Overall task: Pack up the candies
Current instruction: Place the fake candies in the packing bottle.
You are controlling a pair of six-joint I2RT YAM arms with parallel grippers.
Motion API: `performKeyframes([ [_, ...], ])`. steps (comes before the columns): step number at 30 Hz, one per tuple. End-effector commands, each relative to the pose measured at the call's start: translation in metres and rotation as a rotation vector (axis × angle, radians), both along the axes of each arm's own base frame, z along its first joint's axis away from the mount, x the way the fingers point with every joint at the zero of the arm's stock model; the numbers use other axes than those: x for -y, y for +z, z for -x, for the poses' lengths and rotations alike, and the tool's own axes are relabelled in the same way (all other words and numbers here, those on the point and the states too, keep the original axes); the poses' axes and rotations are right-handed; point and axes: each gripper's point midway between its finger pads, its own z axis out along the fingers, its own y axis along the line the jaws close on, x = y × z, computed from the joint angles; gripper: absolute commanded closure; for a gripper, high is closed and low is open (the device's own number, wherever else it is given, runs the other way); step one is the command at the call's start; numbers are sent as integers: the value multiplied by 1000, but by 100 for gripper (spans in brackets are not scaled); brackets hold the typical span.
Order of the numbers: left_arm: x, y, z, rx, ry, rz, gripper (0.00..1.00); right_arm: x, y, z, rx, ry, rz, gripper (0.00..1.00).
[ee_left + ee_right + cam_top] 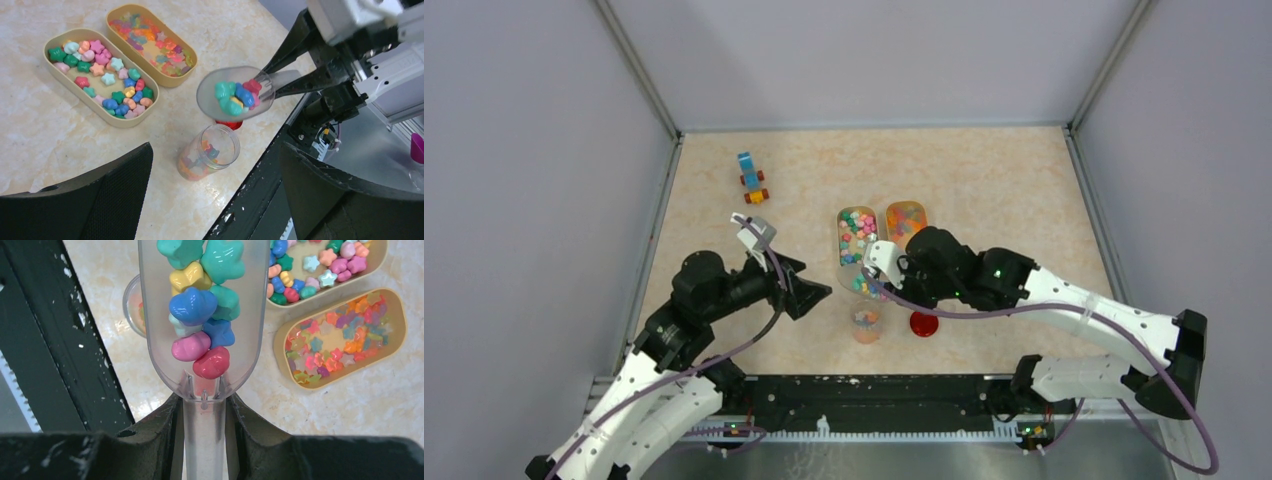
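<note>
Pinching the scoop (212, 95) by its handle, your right gripper (204, 407) needs a slow tilt; centre the lip over the jar (199, 161) so no candies (194, 306) spill.

Candies (194, 306) glossy, plastic-looking; scoop (152, 315) clear smooth plastic; 2 trays (125, 124) matt beige (plastic, seemingly); tabletop (984, 180) smooth, marble-patterned

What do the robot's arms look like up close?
The left arm and right arm have white shells low down, black joints further out, and purple cables alongside. A green light shows on the right one. The left end effector and right end effector are black, each with two wedge-shaped fingers.
</note>
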Motion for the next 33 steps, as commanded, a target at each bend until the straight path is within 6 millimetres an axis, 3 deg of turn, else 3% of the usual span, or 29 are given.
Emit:
performKeyframes([
  [1,5,28,-2,40,-19,48,1,-3,18,14,43,104,-15,100],
  [13,25,7,2,-72,-120,51,1,-6,28,25,68,176,-17,100],
  [33,27,-23,3,-146,-133,18,1,-11,67,37,121,248,-145,100],
])
